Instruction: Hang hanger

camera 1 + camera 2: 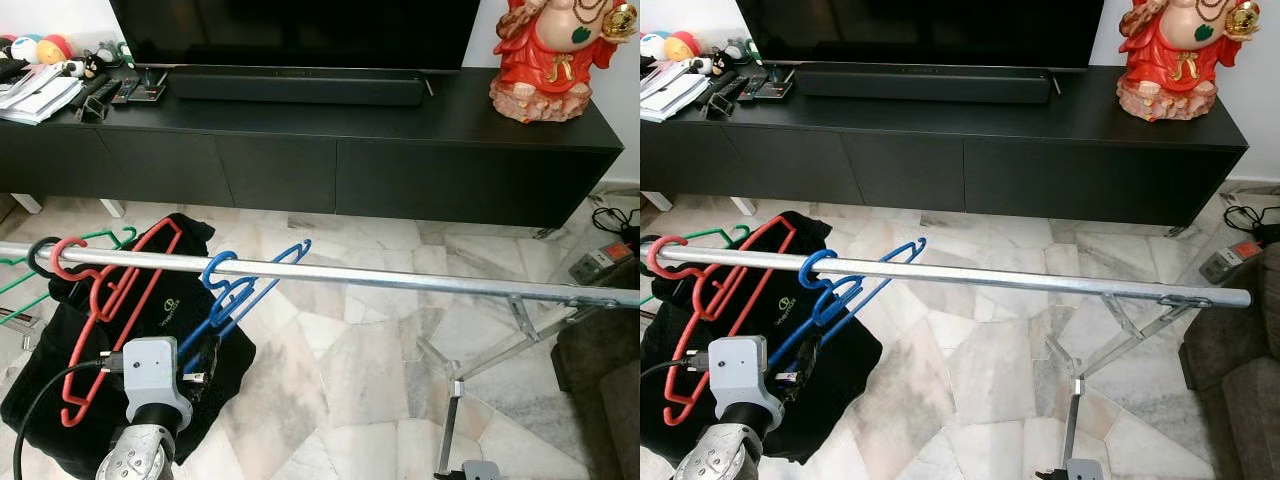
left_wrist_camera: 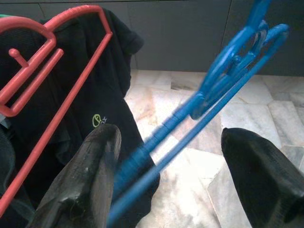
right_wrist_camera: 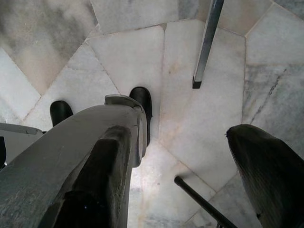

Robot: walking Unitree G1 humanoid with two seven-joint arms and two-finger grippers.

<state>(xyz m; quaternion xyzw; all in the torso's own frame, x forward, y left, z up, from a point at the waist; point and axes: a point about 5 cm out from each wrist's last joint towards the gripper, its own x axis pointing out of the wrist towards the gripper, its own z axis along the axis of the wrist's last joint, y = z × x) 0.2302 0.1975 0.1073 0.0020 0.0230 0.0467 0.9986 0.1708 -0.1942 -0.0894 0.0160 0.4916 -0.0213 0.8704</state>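
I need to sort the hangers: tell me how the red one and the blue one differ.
The red hanger hangs near the rail's left end; the blue hanger sits further right. The left tool is open around the blue hanger's bars, while the red hangs free. Both are plastic and hooked over the rail.

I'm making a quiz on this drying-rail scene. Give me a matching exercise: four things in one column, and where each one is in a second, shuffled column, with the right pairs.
Things:
1. blue hanger
2. red hanger
3. red figurine
4. left gripper

Places:
A. on the right end of the black TV cabinet
B. hooked on the metal rail, near its left end
C. open, fingers either side of the blue hanger's lower bars
D. hooked on the rail, to the right of the other hanger

Pairs: 1-D, 2-B, 3-A, 4-C
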